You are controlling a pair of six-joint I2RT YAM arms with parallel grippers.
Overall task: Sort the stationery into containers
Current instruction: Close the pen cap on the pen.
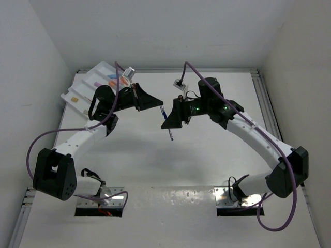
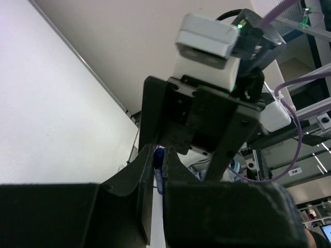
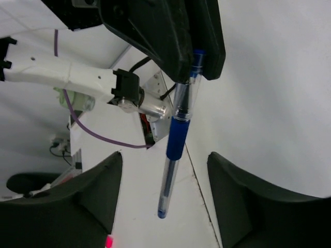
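Note:
A thin blue pen (image 1: 169, 133) hangs tip-up above the middle of the table. My left gripper (image 1: 160, 105) is shut on its upper end; the right wrist view shows those black fingers (image 3: 201, 46) clamping the pen (image 3: 178, 134). In the left wrist view the pen (image 2: 159, 168) sits pinched between my left gripper's (image 2: 160, 161) pads. My right gripper (image 3: 165, 181) is open, its fingers standing apart on either side of the pen's lower half without touching it. It shows in the top view (image 1: 166, 124) beside the left one. The white tray (image 1: 72, 94) lies at the far left.
The tray holds orange and pink markers (image 1: 115, 80), a small beige eraser (image 1: 74, 98) and a tiny purple piece (image 1: 97, 83) in its compartments. White walls close in on the left, back and right. Purple cables loop off both arms.

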